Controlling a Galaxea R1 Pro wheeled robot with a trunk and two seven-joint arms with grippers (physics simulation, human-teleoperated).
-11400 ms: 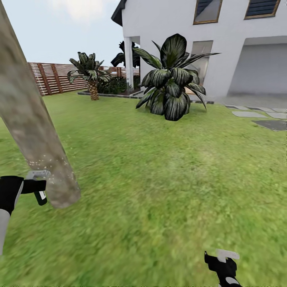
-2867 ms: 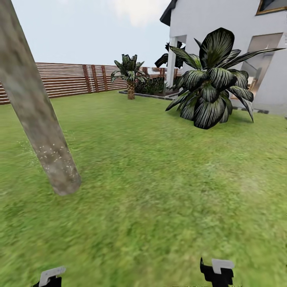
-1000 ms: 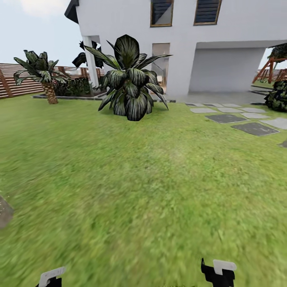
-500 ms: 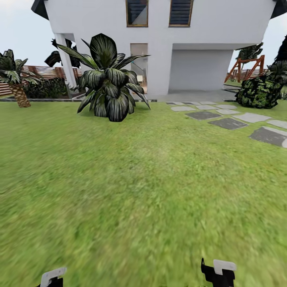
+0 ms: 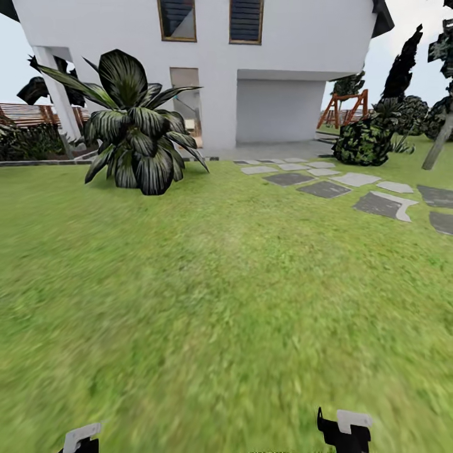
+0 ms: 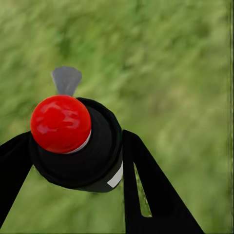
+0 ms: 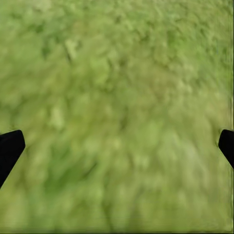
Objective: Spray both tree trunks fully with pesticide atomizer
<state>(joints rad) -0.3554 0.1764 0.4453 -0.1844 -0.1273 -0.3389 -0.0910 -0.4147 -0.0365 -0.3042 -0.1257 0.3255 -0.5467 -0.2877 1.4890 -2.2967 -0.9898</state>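
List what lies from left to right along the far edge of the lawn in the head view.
Broad-leafed striped plant → grey stepping stones → round dark shrub → pale leaning tree trunk.

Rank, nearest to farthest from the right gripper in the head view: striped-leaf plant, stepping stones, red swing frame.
From the right gripper:
1. Stepping stones, ahead to the right on the lawn.
2. Striped-leaf plant, ahead left, near the house.
3. Red swing frame, far right, behind a shrub.
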